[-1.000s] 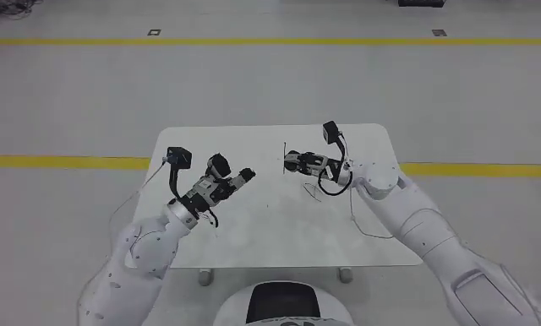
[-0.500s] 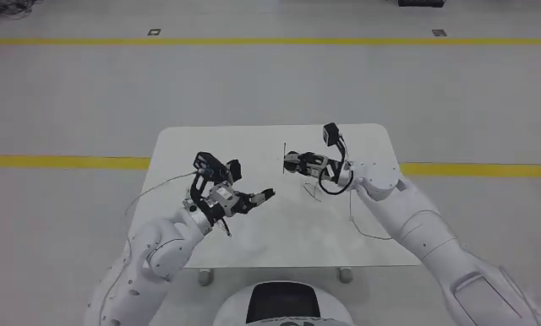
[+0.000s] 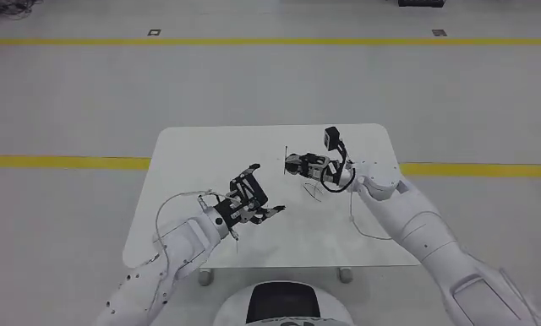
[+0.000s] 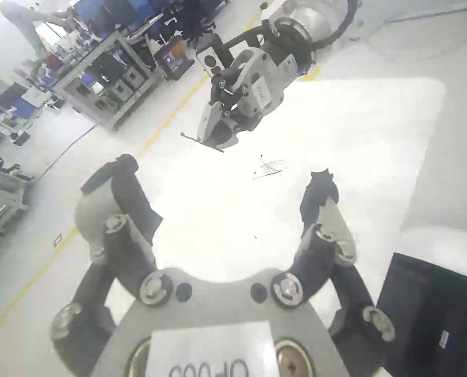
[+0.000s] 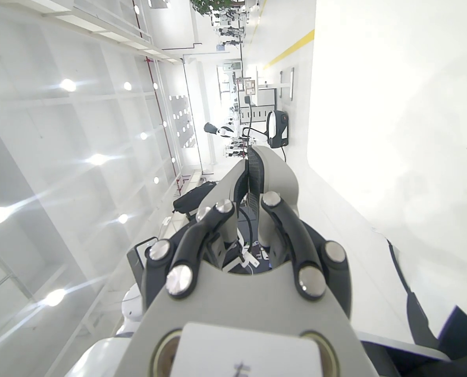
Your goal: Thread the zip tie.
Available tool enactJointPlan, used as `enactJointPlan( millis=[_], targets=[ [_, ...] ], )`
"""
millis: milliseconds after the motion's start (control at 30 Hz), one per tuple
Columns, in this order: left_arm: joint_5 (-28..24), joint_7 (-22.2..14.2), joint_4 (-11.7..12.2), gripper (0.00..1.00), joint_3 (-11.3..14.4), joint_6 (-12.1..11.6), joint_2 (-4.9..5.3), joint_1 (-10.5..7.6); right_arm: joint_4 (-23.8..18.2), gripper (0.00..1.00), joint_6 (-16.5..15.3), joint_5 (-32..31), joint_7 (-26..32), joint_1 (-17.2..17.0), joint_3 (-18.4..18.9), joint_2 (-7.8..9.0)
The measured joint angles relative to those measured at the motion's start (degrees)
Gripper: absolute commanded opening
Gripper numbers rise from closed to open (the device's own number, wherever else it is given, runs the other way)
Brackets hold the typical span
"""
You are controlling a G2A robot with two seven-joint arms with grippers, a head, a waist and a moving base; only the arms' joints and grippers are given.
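Observation:
A thin black zip tie [image 3: 286, 154] lies nearly level in my right gripper [image 3: 290, 164], which is shut on it above the table's back middle. In the left wrist view the same zip tie [image 4: 200, 142] sticks out sideways from that right gripper [image 4: 213, 139]. My left gripper [image 3: 269, 189] hangs open over the middle of the table, a short way in front of and left of the right one, and holds nothing. Its dark fingers [image 4: 125, 166] spread wide around the left gripper's [image 4: 223, 174] gap. The right gripper's [image 5: 253, 166] fingers press together.
Several loose zip ties [image 3: 314, 192] lie tangled on the white table [image 3: 194, 149] just in front of the right gripper; the left wrist view shows these zip ties [image 4: 268, 168] too. A cable [image 3: 359, 225] trails along the right arm.
My left arm has swung right and forward from the table's left side toward its middle, and its wrist has turned. The right gripper has kept still with the zip tie.

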Motion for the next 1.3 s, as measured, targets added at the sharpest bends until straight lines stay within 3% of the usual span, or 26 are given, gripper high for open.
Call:
enactJointPlan(
  millis=[133, 233, 333, 433, 500, 567, 633, 667, 700, 767, 900, 1000, 1067, 1200, 1300],
  targets=[
    [0.0, -0.5, 0.0, 1.00, 0.1, 0.0, 0.17, -0.43, -0.2, 0.00, 0.0, -0.1, -0.2, -0.2, 0.0, -0.02],
    [0.0, -5.2, -0.9, 1.00, 2.3, -0.1, 1.77, -4.37, -1.8, 0.00, 0.8, -0.5, -1.2, -0.8, -0.2, -0.19],
    [0.0, -12.3, -2.3, 1.00, 6.5, -0.1, 4.91, -10.92, -2.6, 0.00, 1.6, -0.6, -1.4, -1.0, -0.1, -0.40],
    [0.0, -16.1, -3.2, 1.00, 11.7, 0.3, 7.90, -16.75, -2.8, 0.00, 2.1, -0.4, -1.3, -0.9, -0.1, -0.65],
    [0.0, -18.7, -3.4, 1.00, 16.6, 1.3, 10.21, -21.61, -2.8, 0.00, 2.4, -0.1, -1.2, -0.9, -0.2, -0.84],
    [0.0, -20.1, -3.2, 1.00, 22.4, 3.4, 12.38, -26.46, -2.7, 0.00, 2.7, 0.5, -0.9, -1.0, -0.1, -1.03],
    [0.0, -19.4, -2.4, 1.00, 27.2, 6.5, 13.70, -29.77, -2.5, 0.00, 2.9, 0.8, -0.7, -0.9, 0.0, -1.14],
    [0.0, -19.1, -2.2, 1.00, 29.0, 7.8, 13.87, -30.53, -2.4, 0.00, 2.9, 0.8, -0.7, -0.9, 0.1, -1.16],
    [0.0, -19.1, -2.2, 1.00, 29.2, 7.7, 13.85, -30.35, -2.4, 0.00, 2.9, 0.8, -0.8, -0.9, 0.1, -1.16],
    [0.0, -19.1, -2.3, 1.00, 27.9, 6.7, 13.78, -29.91, -2.4, 0.00, 2.9, 0.8, -0.8, -0.9, 0.1, -1.16],
    [0.0, -19.3, -2.0, 1.00, 27.8, 6.1, 13.79, -30.11, -2.7, 0.00, 2.9, 0.8, -1.1, -1.1, 0.1, -1.18],
    [0.0, -21.2, -1.6, 1.00, 29.1, 4.3, 14.06, -32.25, -3.7, 0.00, 3.7, 1.8, -1.4, -1.8, 0.4, -1.32],
    [0.0, -23.8, -2.0, 1.00, 31.1, 3.8, 14.45, -34.90, -3.9, 0.00, 4.3, 2.9, -1.1, -2.0, 0.8, -1.45],
    [0.0, -26.4, -2.3, 1.00, 36.6, 6.1, 15.23, -40.60, -3.3, 0.00, 5.1, 3.7, -1.1, -1.8, 1.2, -1.68],
    [0.0, -26.5, -2.3, 1.00, 37.5, 6.7, 15.33, -41.39, -3.1, 0.00, 5.2, 3.6, -1.3, -1.7, 1.3, -1.71]
  ],
)
